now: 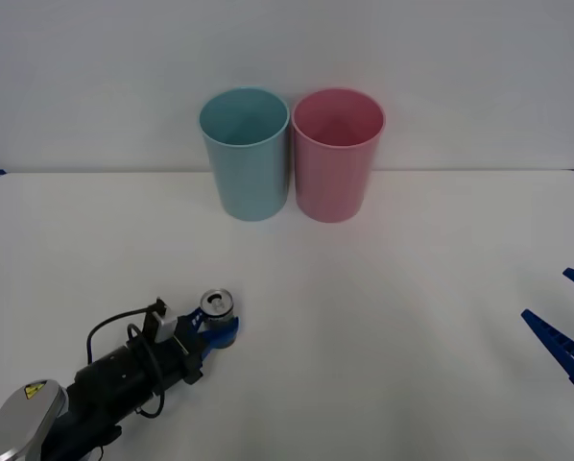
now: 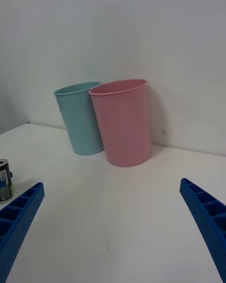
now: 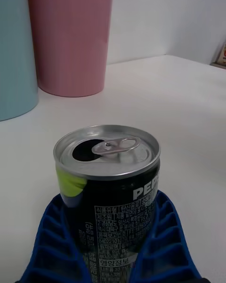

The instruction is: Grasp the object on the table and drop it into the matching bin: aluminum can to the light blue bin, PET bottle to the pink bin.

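Near left on the table (image 1: 364, 317), the left gripper (image 1: 217, 327) clasped the upright aluminum can (image 3: 107, 179) between blue fingers (image 3: 54, 236); the right gripper (image 2: 113, 226) waited near right, spread wide.

in the left wrist view the small silver-topped, dark-sided aluminum can (image 3: 107, 188) has its lower body covered by the blue ribbed fingers (image 3: 52, 238) of the left gripper (image 3: 110, 245), and its base runs off the frame; the brand lettering on the can is cut short by the can's curve, and the small print below it is too fine to read. behind the can, the tall round light blue plastic bin (image 3: 16, 52) and the tall round pink plastic bin (image 3: 70, 35) both lose their rims past the picture's edge. in the front view, far to the side of the can, the right gripper (image 1: 567, 327) is cut by the frame edge.
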### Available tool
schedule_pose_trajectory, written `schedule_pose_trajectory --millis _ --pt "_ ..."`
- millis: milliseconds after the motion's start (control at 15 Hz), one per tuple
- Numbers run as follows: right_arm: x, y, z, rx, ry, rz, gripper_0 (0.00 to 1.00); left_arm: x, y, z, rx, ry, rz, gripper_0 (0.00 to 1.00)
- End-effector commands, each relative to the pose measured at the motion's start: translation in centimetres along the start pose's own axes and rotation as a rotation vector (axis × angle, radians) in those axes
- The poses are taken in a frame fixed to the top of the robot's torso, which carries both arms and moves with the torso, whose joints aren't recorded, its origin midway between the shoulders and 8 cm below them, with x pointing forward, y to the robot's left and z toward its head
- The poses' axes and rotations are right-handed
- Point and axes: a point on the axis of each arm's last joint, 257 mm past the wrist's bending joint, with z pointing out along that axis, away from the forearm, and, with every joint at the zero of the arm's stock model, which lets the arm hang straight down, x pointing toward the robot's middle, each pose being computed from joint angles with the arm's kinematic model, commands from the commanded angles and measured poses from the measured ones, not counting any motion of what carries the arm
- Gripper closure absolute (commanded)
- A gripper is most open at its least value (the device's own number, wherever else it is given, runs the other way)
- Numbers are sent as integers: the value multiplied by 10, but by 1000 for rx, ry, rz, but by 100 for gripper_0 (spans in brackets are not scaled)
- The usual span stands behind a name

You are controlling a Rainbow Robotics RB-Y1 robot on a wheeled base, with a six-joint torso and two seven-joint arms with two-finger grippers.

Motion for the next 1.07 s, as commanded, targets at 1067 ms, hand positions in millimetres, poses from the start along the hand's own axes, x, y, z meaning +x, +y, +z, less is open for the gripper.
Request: schedule_pose_trajectory --millis 1067 --pt "0 0 0 0 0 0 0 -111 56 -22 -76 -185 -48 100"
